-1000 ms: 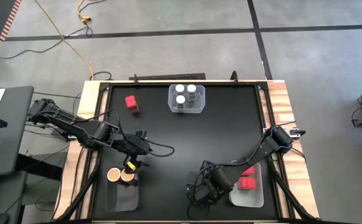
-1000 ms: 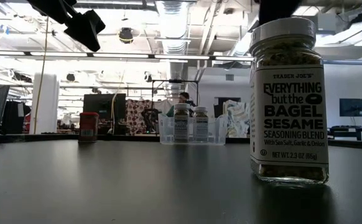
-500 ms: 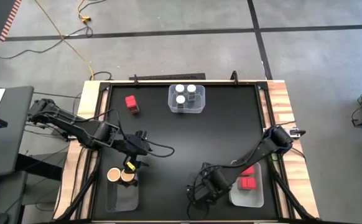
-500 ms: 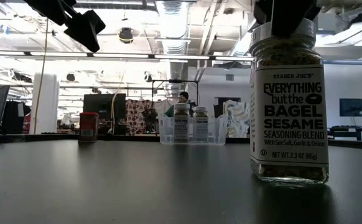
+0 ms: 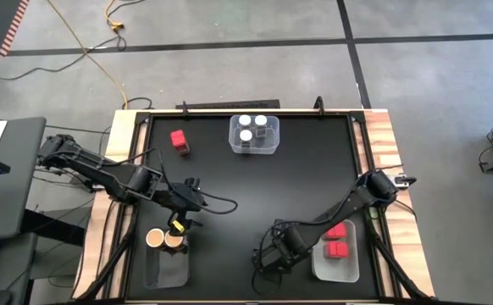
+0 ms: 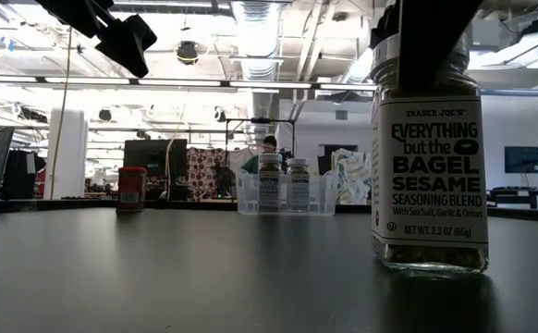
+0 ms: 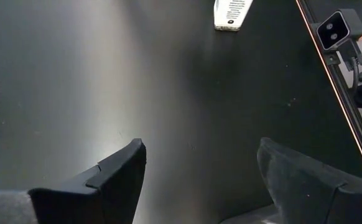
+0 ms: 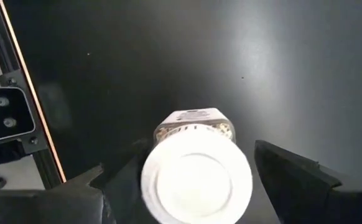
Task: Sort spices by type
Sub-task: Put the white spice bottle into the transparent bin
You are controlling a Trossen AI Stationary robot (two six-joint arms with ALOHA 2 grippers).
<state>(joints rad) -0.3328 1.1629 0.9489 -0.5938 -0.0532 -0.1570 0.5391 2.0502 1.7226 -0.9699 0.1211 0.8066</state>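
White-lidded, the jar (image 8: 196, 165) stood on the table (image 5: 255, 195) near its front edge, between the wide-open, empty fingers of our right gripper (image 8: 196, 186). We judged an off-centre squeeze might tip it. Our left gripper (image 7: 203, 180) hung half open, empty.

Three clear bins (image 5: 254, 144) sit on the black table (image 5: 255, 195) (wood-edged).

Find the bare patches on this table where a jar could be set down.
Free: the black middle between the white-lidded jar bin and the right claw, and the far right corner. Crowded: near left by the tan-lidded jars, near right by the red box bin.
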